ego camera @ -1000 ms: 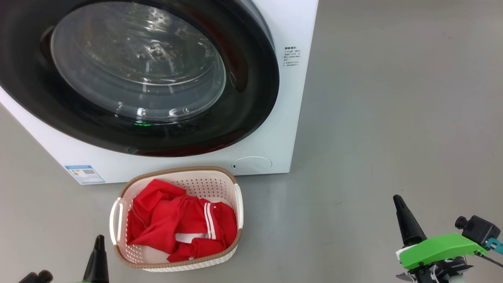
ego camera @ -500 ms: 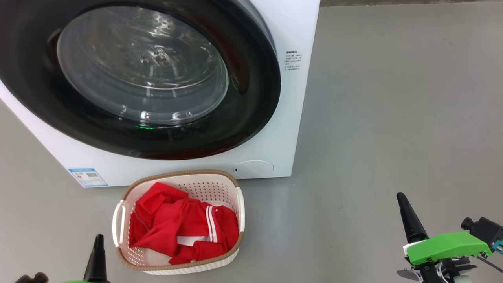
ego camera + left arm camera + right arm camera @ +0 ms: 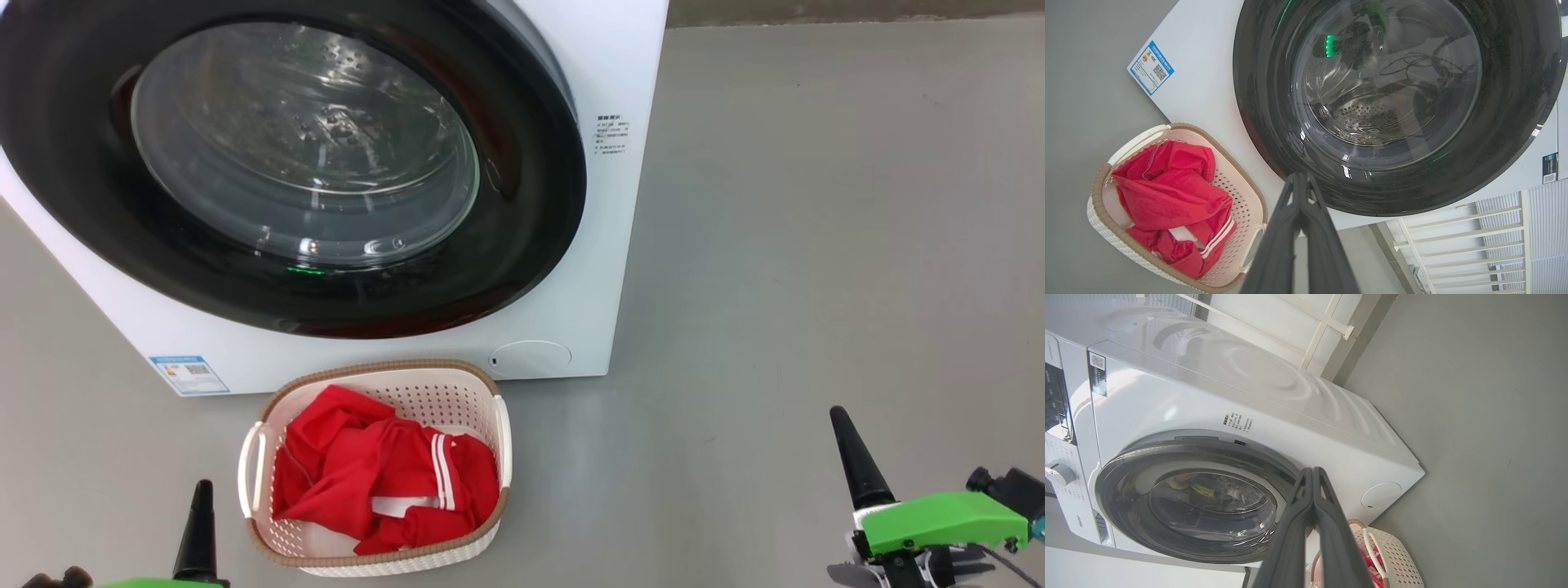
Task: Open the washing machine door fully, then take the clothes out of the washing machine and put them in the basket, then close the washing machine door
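Observation:
The washing machine (image 3: 624,73) stands white at the upper left, and its round black-rimmed door (image 3: 531,212) lies shut against the front, its glass bowl showing the steel drum. Just before it on the floor sits the cream basket (image 3: 375,369), holding the red clothes (image 3: 367,482) with white stripes. My left gripper (image 3: 200,523) is shut and empty at the lower left, beside the basket. Far to the right, my right gripper (image 3: 849,457) is shut and empty too. The left wrist view has the left gripper (image 3: 1300,179) below the door (image 3: 1515,102). The right gripper (image 3: 1312,473) points at the machine (image 3: 1249,392).
Bare grey floor (image 3: 816,245) stretches to the right of the machine. A blue label (image 3: 189,374) marks the machine's lower left corner. A white railed frame (image 3: 1474,228) stands by the wall behind the machine. A knob (image 3: 1059,473) sits on the control panel.
The whole head picture has drifted slightly down and right, so the camera moved. Door, basket and clothes keep their places. Both grippers stay shut.

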Motion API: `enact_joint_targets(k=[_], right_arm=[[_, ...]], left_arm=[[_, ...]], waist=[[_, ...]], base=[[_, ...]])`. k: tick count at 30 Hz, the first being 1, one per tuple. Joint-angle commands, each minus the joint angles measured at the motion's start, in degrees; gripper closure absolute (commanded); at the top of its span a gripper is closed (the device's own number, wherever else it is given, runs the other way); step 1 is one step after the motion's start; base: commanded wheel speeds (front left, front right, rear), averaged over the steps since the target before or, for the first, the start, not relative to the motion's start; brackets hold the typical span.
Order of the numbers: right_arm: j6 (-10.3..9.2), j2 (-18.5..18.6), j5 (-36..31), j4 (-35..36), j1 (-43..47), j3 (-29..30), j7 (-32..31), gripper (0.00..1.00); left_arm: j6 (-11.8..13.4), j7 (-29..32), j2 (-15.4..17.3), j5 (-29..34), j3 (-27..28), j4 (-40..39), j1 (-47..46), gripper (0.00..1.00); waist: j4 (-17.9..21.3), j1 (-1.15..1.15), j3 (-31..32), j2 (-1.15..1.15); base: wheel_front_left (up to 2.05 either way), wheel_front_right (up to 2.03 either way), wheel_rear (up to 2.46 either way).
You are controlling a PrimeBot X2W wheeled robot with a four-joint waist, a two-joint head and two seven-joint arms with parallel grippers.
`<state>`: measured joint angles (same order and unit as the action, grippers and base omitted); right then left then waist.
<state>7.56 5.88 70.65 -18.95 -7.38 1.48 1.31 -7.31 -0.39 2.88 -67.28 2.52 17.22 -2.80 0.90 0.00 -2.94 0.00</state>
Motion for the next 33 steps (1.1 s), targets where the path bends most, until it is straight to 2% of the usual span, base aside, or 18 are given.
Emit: enact_joint_targets(k=[1,33], right_arm=[[-0.04,0.21,1.62,1.80,-0.06,-0.21,-0.47,1.00],[-0.07,-1.97,19.44,4.53,1.10,3.51,-6.14,1.00]], left_arm=[[-0.12,0.42,0.60,-1.53,1.68,-1.71,-2.26,1.00],[-0.17,5.90,0.19,-21.75,3.57,-2.95,-3.23,1.00]], waist=[[-0.04,0.00,0.11,0.00],[-0.78,0.00,2.40,0.00]], base=[[0.00,0.00,0.00],[0.00,0.00,0.00]])
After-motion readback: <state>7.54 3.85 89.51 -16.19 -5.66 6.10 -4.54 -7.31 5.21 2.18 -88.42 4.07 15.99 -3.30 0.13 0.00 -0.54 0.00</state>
